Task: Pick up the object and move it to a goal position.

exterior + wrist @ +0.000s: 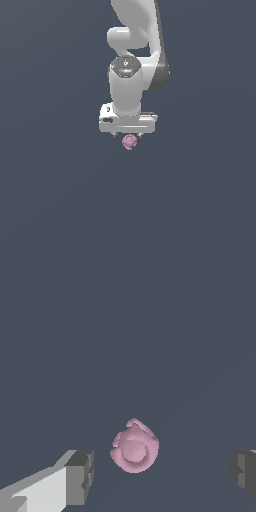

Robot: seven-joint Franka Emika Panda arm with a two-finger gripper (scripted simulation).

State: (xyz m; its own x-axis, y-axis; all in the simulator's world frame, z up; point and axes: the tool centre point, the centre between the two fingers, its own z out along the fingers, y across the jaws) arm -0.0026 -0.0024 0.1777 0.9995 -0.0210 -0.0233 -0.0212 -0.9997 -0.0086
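I see the object [134, 447], a small pink lumpy ball with little knobs, lying on the plain dark grey floor [125, 331]. My wrist view puts it between the two fingers [80, 477], nearer one of them, with clear floor showing on both sides, so nothing touches it. The gripper [129, 134] is spread wide and holds nothing. In the exterior view the white arm [127, 87] stands straight above, the object just below the hand.

A bare simulated test scene, not a real room: flat, featureless slate-grey ground [50, 200] fills both views, with a smoothly rendered white robot arm [127, 85] at twelve o'clock.
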